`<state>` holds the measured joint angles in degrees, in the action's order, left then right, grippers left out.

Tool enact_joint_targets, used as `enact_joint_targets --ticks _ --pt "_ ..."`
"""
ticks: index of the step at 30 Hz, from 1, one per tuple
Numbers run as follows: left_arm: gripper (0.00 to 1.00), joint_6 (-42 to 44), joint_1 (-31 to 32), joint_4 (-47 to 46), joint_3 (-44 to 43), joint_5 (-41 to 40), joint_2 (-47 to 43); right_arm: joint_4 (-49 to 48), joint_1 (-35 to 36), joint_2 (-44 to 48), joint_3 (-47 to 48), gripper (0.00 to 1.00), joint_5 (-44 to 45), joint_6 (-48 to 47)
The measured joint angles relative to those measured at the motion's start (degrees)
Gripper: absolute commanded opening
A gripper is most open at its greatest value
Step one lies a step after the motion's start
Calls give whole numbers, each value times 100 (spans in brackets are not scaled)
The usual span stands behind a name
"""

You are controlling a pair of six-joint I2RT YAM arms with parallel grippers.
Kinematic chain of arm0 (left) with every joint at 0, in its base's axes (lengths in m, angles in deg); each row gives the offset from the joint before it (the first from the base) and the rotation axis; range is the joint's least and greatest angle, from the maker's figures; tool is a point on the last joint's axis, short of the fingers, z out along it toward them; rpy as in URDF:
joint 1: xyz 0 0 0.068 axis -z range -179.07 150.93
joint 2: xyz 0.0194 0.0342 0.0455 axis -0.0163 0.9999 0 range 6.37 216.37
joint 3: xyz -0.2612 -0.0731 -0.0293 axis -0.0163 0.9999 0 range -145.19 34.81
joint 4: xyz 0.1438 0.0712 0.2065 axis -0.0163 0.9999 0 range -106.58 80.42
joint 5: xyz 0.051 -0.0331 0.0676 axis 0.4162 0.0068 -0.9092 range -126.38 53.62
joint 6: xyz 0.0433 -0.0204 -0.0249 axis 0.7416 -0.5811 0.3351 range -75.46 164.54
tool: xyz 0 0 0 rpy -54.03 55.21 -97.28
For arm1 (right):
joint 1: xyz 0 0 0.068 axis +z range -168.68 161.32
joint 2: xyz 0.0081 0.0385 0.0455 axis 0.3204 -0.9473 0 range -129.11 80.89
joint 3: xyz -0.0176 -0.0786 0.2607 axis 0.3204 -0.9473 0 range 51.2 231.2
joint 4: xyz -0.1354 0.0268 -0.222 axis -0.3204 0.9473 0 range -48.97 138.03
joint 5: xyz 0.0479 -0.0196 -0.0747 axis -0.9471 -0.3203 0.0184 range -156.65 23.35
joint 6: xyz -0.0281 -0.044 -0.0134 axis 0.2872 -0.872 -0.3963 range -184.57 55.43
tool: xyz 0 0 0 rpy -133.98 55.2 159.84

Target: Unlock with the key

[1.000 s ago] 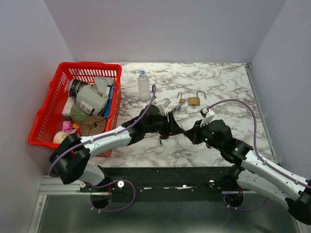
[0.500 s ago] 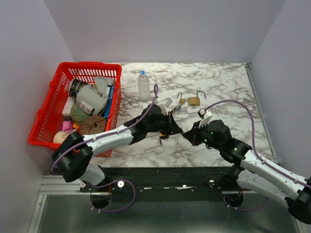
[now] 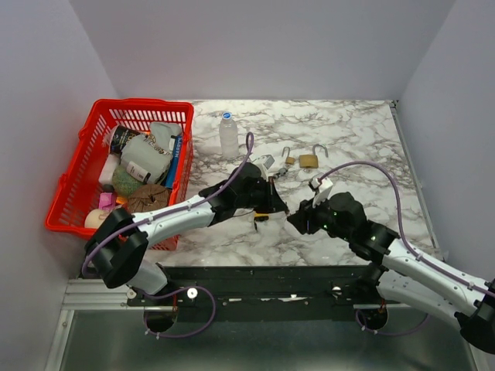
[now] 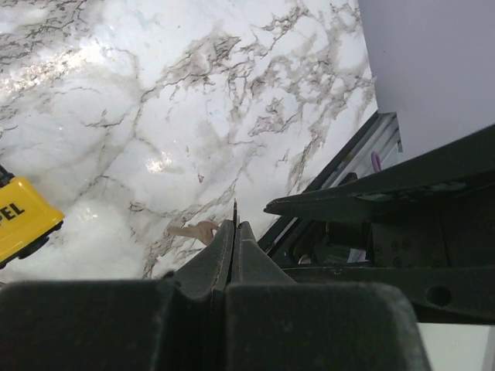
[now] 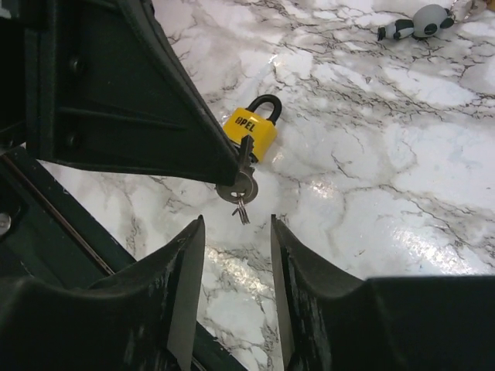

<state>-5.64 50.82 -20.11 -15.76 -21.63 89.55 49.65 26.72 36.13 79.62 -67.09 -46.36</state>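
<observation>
I see my left hand [image 4: 234, 232] pinching the key [image 5: 243, 184], right hand [image 5: 234, 232] spread beside it, yellow padlock [image 5: 251, 131] on the surface [image 5: 371, 139]

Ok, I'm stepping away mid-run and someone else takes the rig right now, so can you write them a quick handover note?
The left gripper is shut on the keys, which hang from its tips above the marble table.
The right gripper is open and empty, close to the keys but not gripping them.
The yellow padlock lies flat on the table just beyond the keys; its shackle looks closed.
Done: keys are in hand.
Left: put a key into the padlock, turn it, free the shackle.
</observation>
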Motion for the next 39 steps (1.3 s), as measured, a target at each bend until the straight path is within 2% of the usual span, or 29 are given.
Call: enact_joint_targets --ticks 5,11,16,23,29,32,36,38,39 --pt "0 15 0 387 -295 -17 175 90 350 -339 131 52 433 -391" --pt "0 -39 -15 597 -332 -13 306 127 942 -861 345 52 1353 -629" --pt "0 -74 -33 651 -332 -11 313 129 1226 -1344 509 50 2020 -754" --pt "0 -125 -35 658 -332 -4 313 39 1547 -1952 715 46 2500 -887" --pt "0 -173 -116 669 -332 -4 315 -28 1665 -2194 844 35 2968 -881" --pt "0 -190 -153 662 -330 -11 315 -72 1722 -2319 896 26 3180 -863" --pt "0 -221 -184 603 -295 -72 315 -153 1786 -2494 946 7 3364 -833" --pt "0 -214 -186 586 -289 -116 315 -160 1799 -2575 979 1 3429 -782" --pt "0 -208 -195 581 -286 -138 315 -162 1803 -2601 988 1 3451 -776"
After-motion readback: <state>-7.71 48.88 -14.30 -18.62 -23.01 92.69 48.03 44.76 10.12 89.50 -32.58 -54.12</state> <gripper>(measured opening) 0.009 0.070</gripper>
